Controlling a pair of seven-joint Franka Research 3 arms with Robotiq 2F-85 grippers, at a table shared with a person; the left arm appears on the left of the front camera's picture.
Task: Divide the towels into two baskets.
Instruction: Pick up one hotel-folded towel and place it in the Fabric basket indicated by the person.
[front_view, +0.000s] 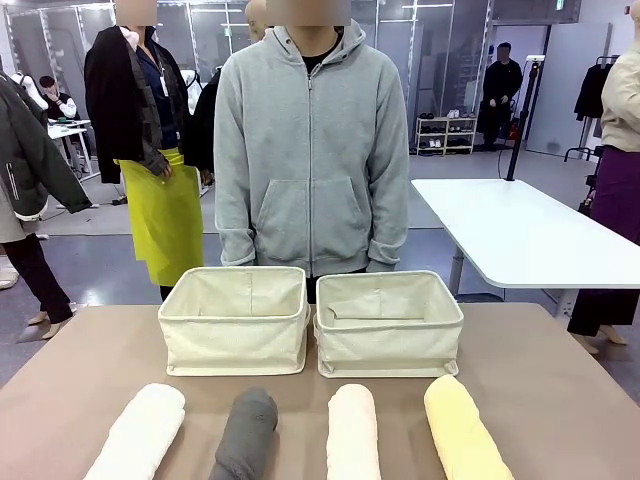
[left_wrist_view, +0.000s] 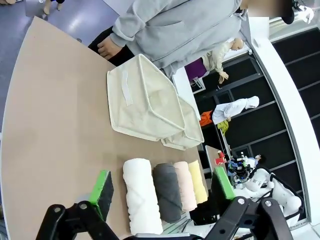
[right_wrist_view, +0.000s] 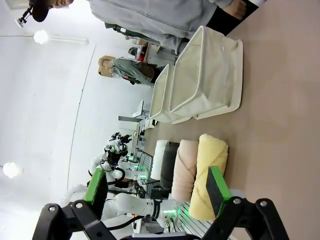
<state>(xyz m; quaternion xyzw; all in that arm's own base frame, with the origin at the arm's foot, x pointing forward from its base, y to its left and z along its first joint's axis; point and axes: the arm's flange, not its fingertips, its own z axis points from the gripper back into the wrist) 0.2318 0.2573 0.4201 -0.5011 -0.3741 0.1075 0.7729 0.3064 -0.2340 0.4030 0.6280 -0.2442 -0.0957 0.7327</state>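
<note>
The person (front_view: 312, 150) is wearing a light grey zip-up hoodie (front_view: 310, 200) with a front pouch pocket, black showing at the neck. The left gripper (left_wrist_view: 162, 187) and right gripper (right_wrist_view: 156, 187) are both showing black linked fingers (left_wrist_view: 67, 220), round pivot pins and bright green pads (left_wrist_view: 102, 192).

Left basket (front_view: 235, 340) and right basket (front_view: 388, 345) sit side by side mid-way across the table (front_view: 80, 370), pretty much touching, with the person (front_view: 312, 150) right behind them. The towels (front_view: 353, 432) lie in a row in front, along the near edge.
</note>
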